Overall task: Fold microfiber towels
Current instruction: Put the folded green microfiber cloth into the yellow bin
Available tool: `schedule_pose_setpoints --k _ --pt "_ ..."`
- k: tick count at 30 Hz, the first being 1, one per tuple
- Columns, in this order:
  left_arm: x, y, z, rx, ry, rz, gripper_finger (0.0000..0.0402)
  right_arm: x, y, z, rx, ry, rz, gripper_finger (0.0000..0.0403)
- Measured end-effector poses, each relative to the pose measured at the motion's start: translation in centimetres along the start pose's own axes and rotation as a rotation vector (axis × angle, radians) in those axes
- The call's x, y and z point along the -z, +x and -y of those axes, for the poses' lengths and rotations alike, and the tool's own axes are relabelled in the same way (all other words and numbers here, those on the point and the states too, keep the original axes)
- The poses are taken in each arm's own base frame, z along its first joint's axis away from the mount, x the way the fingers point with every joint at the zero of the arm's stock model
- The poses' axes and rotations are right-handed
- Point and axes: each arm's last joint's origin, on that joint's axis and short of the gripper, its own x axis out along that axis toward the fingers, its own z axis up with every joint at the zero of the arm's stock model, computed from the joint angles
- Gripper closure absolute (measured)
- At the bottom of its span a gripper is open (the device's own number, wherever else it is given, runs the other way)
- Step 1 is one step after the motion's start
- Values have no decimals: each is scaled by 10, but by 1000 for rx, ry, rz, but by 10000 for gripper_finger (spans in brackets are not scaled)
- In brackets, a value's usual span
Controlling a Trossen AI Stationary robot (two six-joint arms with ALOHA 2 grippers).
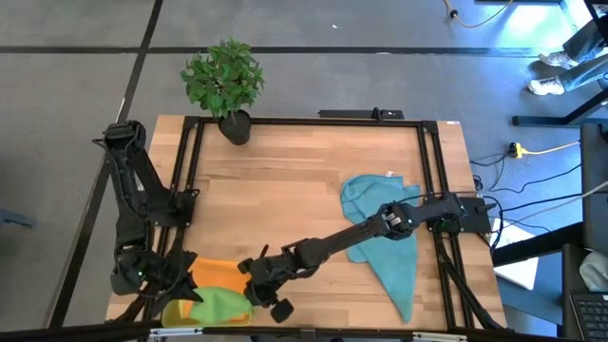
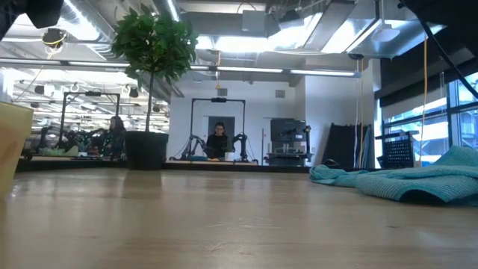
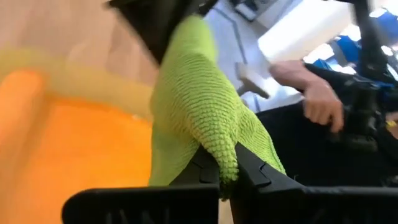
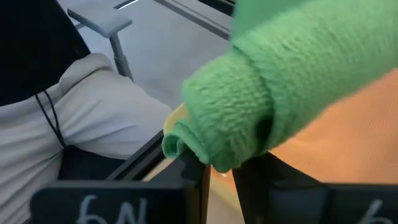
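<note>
Pinching the green towel [image 1: 220,306] at the desk's [image 1: 285,190] near-left corner, left end effector [image 3: 227,177] and right end effector [image 4: 217,171] risk dragging the orange towel [image 1: 217,274] beneath if they lift unevenly.

Left claw [image 3: 227,180] pinched closed at the near left corner; right arm stretched across, its claw [image 4: 217,171] nearly closed alongside.

Two dark jointed arms [image 1: 142,204], black angular tool fingers [image 3: 208,171].
</note>
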Motion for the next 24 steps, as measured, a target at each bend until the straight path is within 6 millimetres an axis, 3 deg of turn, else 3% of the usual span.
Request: schedule_pose_setpoints --k 9,20,24 --pt "12 0 -10 -85 -193 -88 401 1 0 1 1 151 -12 339" --pt "28 6 -3 -52 -338 -198 401 4 -1 4 11 166 -34 338" --pt "31 5 -11 -123 -316 -226 401 13 -2 7 165 156 -134 338"
